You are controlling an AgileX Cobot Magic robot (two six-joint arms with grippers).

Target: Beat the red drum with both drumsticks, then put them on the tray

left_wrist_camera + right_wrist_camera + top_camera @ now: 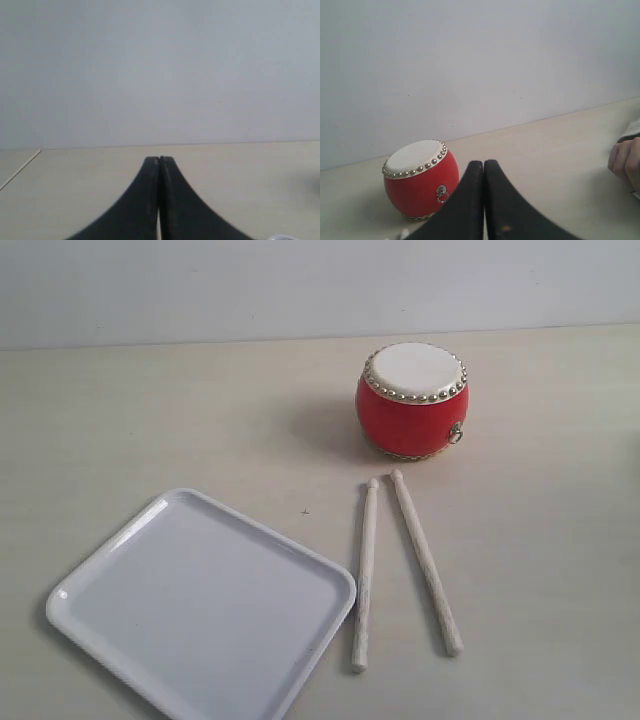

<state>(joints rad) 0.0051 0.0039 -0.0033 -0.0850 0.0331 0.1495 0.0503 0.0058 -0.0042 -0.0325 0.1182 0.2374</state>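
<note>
Pale beige tabletop runs under everything, with a plain light wall behind it. Closest to each wrist camera is its own claw. The left claw has its two black jaws pressed together with nothing between them. The right claw is likewise closed and empty. Neither claw shows in the exterior view, so I cannot tell how high they sit above the table.

Ahead of the left claw there is only bare table and wall. Ahead of the right claw, off to one side of its tips, the red drum stands upright with its skin facing up. A person's hand shows at the opposite edge of that view.

In the exterior view the tray lies nearest, on the left arm's side. Just beside its corner lie the two drumsticks, one next to the tray and the other further out. Their long axes run away toward the drum, nearly meeting at the far ends and spreading at the near ends. The drum stands a little beyond those far ends, apart from them.

Both sticks lie on the right arm's side of the middle, so the right claw is probably nearer. The left claw would have to reach over or past the tray for the stick beside it. Each claw would need to open and set its jaws crosswise to a shaft.
</note>
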